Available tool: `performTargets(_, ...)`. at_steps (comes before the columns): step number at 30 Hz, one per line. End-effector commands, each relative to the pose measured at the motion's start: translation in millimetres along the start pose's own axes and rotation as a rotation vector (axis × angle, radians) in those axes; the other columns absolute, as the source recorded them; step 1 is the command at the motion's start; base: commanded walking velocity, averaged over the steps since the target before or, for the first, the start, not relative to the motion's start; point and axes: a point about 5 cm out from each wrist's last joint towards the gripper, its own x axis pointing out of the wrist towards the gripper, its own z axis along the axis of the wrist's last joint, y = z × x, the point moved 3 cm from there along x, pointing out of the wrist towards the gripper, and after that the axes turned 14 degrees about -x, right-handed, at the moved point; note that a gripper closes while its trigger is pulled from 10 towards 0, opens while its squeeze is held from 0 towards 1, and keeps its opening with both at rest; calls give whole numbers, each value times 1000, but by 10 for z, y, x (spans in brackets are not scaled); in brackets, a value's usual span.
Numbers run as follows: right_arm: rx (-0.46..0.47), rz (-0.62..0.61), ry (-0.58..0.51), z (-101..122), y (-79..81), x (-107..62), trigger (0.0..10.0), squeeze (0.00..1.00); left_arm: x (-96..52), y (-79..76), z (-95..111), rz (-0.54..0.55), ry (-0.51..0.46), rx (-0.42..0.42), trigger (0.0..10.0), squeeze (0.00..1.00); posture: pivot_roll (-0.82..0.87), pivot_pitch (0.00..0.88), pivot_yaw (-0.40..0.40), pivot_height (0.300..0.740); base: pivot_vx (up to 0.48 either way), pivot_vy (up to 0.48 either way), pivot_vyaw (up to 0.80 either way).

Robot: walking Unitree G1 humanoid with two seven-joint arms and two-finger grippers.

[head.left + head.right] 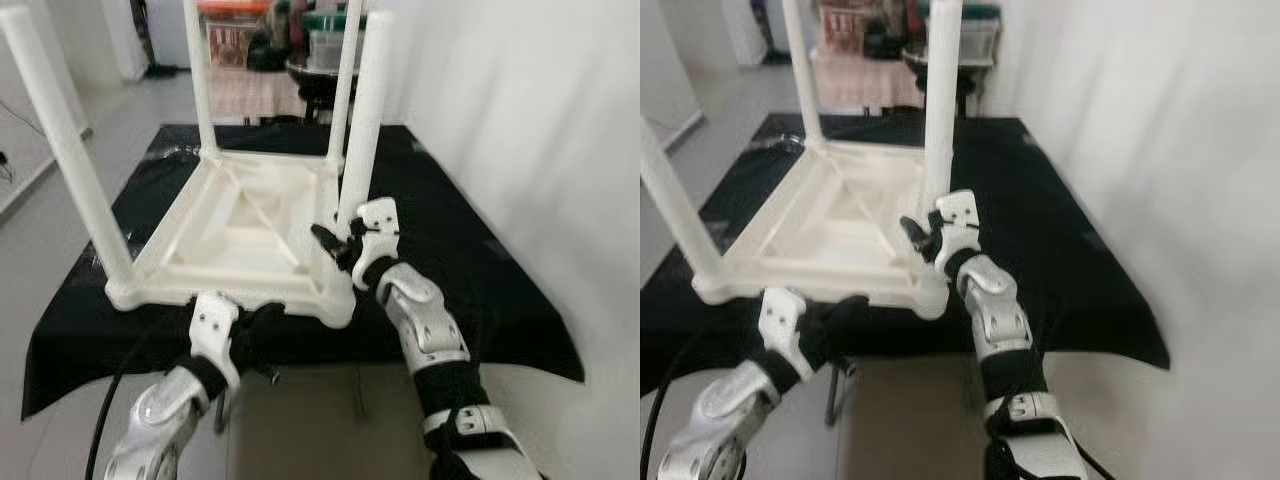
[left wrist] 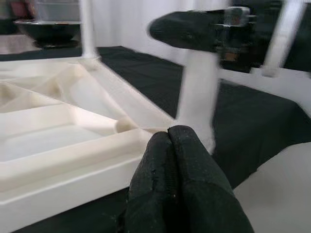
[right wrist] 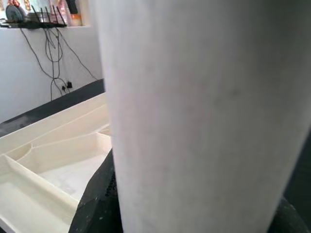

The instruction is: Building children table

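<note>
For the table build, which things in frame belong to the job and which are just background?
Part of the job:
- upside-down white table top
- near right leg, held by the right gripper
- three other upright legs
- left gripper, shut, at the near frame edge

Background:
- black cloth
- bins and clutter behind

Black cloth (image 1: 480, 270) spread under work — white wall (image 1: 540, 120) alongside, cluttered table (image 1: 310, 70) beyond.

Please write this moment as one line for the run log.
table: upside down on black cloth, four legs up | right tool: shut on near-right leg | left tool: shut, at near rim
</note>
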Motion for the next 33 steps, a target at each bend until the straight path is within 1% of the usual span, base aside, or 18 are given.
performTargets(1, -14, 44, 104, -275, 193, -43, 0, 0, 15, 21, -7, -7, 11, -9, 10000, 0, -5, 0, -42, 740, 0, 0, 0)
performTargets(4, -5, 89, 90, -245, 294, 25, 0, 0, 24, 25, -11, -10, 14, -8, 10000, 0, 0, 0, -48, 740, 0, 0, 0)
performTargets(5, 7, 98, 96, -237, 316, 62, 4196, 0, 24, 30, -4, -2, 8, -5, 10000, 0, 0, 0, -48, 740, 0, 0, 0)
performTargets(6, 25, 129, 86, -206, 348, 100, 10000, 0, 24, 37, 2, 7, 1, -3, 10000, 0, 5, 0, -50, 740, 0, 0, 0)
performTargets(7, 25, 129, 86, -206, 348, 100, 10000, 0, 24, 37, 2, 7, 1, -3, 10000, 0, 5, 0, -50, 740, 0, 0, 0)
performTargets(8, 35, 135, 86, -170, 373, 98, 10000, 627, 23, 42, 6, 14, -3, -2, 10000, 0, 5, 0, -50, 740, 0, 0, 0)
performTargets(9, 66, 163, 62, -104, 365, 120, 10000, 1000, 26, 45, 7, 18, -5, -3, 10000, 0, 8, 0, -53, 740, 0, 0, 0)
performTargets(13, 116, 211, -12, 60, 327, 161, 10000, 1000, 31, 46, 6, 16, -4, -4, 10000, 0, 9, 0, -54, 740, 0, 0, 0)
performTargets(14, 146, 276, -68, 165, 310, 184, 10000, 1000, 36, 42, 3, 13, -2, -5, 10000, 0, 11, 0, -54, 740, 0, 0, 0)
performTargets(15, 134, 405, -132, 280, 300, 190, 10000, 898, 39, 39, 0, 11, 0, -5, 10000, 0, 11, 0, -54, 740, 0, 0, 0)
performTargets(18, 120, 493, -172, 353, 291, 179, 10000, 898, 42, 37, -2, 9, 2, -5, 10000, 0, 11, 0, -54, 740, 0, 0, 0)
performTargets(19, 74, 580, -194, 378, 265, 163, 10000, 0, 46, 34, -6, 7, 3, -5, 10000, 0, 16, 0, -58, 740, 0, 0, 0)
performTargets(21, 27, 650, -182, 354, 224, 155, 10000, 0, 49, 31, -10, 6, 3, -6, 10000, 0, 24, 0, -63, 740, 0, 0, 0)
performTargets(22, -7, 684, -140, 298, 121, 180, 10000, 0, 53, 27, -15, 7, 3, -6, 10000, 0, 31, 0, -69, 740, 0, 0, 0)
performTargets(24, -7, 684, -140, 298, 121, 180, 10000, 0, 53, 27, -15, 7, 3, -6, 10000, 0, 31, 0, -69, 740, 0, 0, 0)
performTargets(29, 2, 628, -76, 234, -59, 249, 10000, 0, 54, 24, -16, 13, 1, -5, 10000, 0, 40, 0, -74, 740, 0, 0, 0)
performTargets(30, 21, 619, -67, 215, -111, 246, 0, 0, 53, 21, -18, 13, 0, -5, 10000, 0, 40, 0, -73, 740, 0, 0, 0)
performTargets(33, 26, 616, -66, 212, -124, 245, 0, 0, 52, 20, -19, 13, 1, -5, 10000, 0, 40, 0, -73, 740, 0, 0, 0)
